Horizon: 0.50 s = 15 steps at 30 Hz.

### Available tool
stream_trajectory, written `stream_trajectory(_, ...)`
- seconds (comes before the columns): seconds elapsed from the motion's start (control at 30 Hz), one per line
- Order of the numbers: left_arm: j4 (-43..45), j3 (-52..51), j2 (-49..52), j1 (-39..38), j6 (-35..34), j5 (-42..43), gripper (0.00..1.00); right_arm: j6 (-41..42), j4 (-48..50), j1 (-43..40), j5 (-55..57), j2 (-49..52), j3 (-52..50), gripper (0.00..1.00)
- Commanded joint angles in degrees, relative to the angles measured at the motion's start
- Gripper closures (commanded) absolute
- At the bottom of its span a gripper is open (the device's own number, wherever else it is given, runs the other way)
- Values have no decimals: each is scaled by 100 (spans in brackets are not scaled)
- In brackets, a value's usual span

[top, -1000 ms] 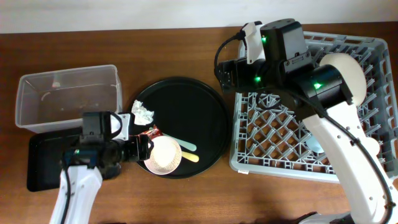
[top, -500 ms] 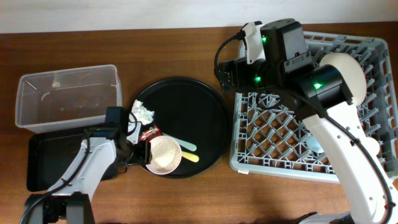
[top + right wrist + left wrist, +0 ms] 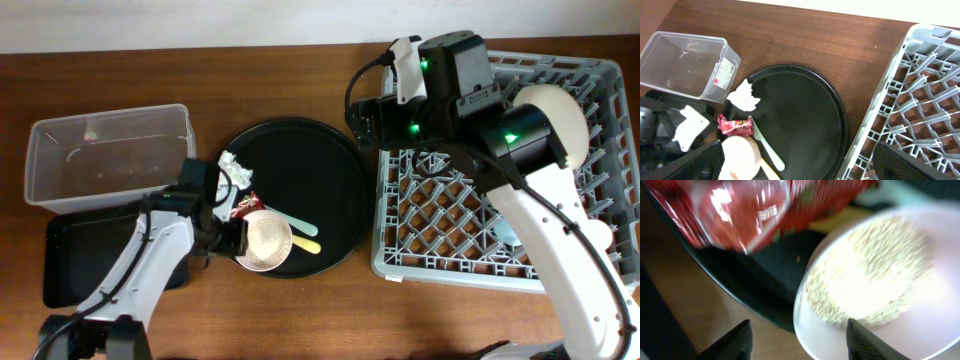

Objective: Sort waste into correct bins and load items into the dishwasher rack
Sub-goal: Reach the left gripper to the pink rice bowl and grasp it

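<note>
Overhead view places the small pinkish-white bowl (image 3: 267, 241), holding rice-like grains (image 3: 870, 275), at the lower-left edge of the round black tray (image 3: 310, 170); left gripper (image 3: 799, 330) stands spread astride its rim, probably to grasp it; right gripper (image 3: 800, 155) hangs spread, empty, upper centre, beside the dishwasher rack (image 3: 590, 66).

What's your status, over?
Left gripper open at small bowl rim, rice inside. Right gripper open, empty, beside rack. Red wrapper close beside bowl.
</note>
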Motion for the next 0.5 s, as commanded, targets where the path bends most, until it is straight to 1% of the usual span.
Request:
stream_trajectory(0.0, 105, 131, -46, -24, 212, 57, 39, 4, 2, 4, -26, 4, 17, 2)
stream_trajectory(0.13, 179, 122, 258, -26, 212, 37, 40, 4, 2, 4, -26, 4, 17, 2)
stream_trajectory(0.23, 348, 120, 616, -26, 210, 42, 45, 4, 0, 4, -26, 4, 17, 2)
stream_trajectory(0.3, 372, 120, 813, -24, 212, 37, 47, 4, -2, 4, -26, 4, 17, 2)
stream_trajectory(0.33, 372, 120, 883, -24, 212, 39, 50, 4, -2, 4, -26, 4, 17, 2)
stream_trajectory(0.4, 372, 120, 968, -24, 210, 39, 69, 4, -2, 4, -26, 4, 17, 2)
stream_trajectory(0.47, 398, 140, 949, -24, 210, 37, 75, 4, -2, 4, -26, 4, 17, 2)
